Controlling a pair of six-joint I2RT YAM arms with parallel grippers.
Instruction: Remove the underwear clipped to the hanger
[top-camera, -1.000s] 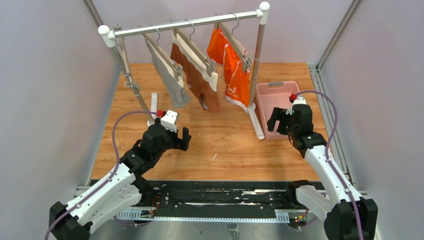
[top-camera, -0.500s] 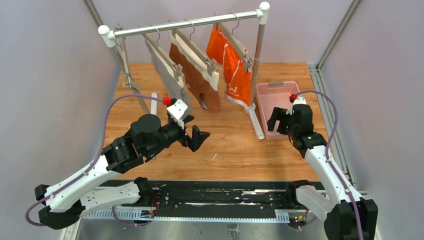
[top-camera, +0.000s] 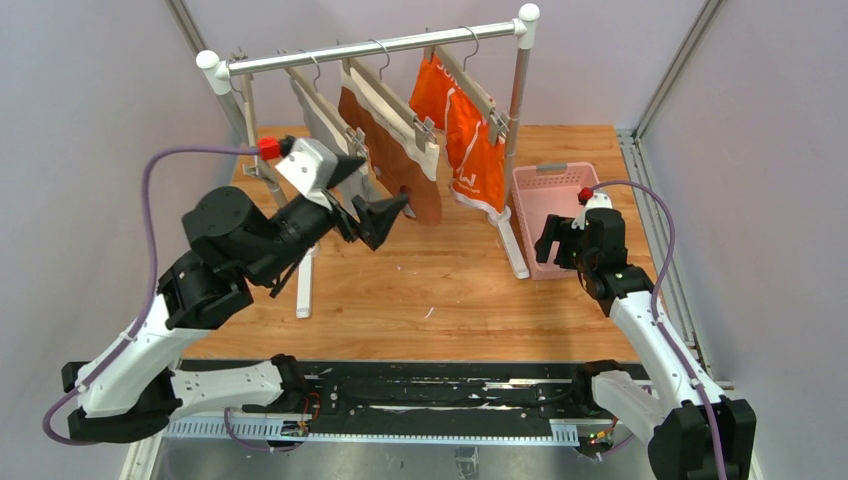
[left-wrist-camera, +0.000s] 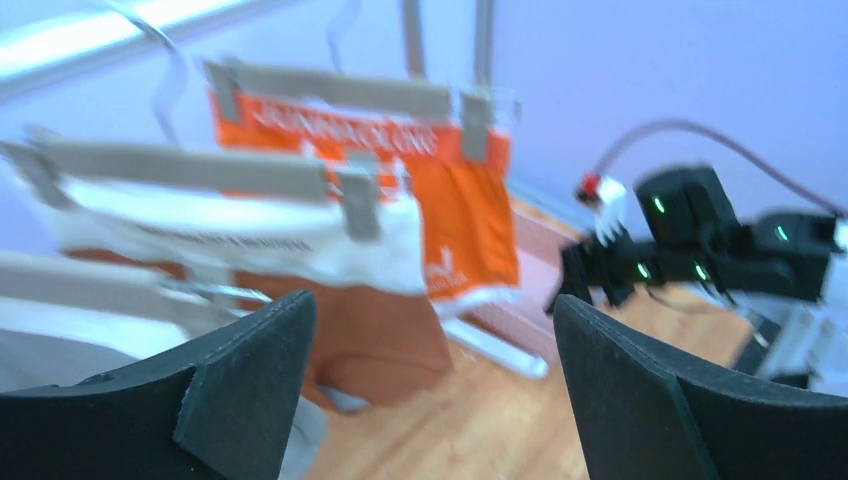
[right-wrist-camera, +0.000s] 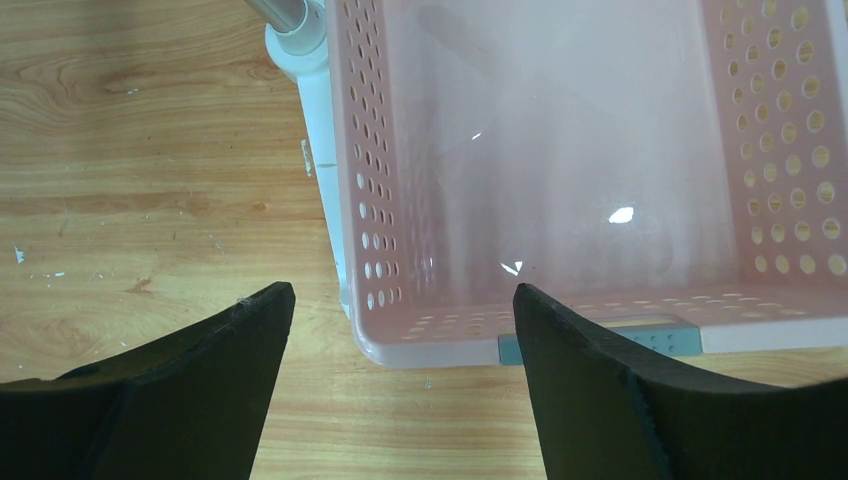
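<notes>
Underwear: three pieces, three hangers

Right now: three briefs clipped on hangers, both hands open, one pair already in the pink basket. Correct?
Not quite: the pink basket is empty, per the right wrist view. The grey briefs, rust-brown briefs and orange briefs do hang clipped, and the left hand and right hand are open.

Rack post (upright) stands between orange briefs and basket.
</notes>
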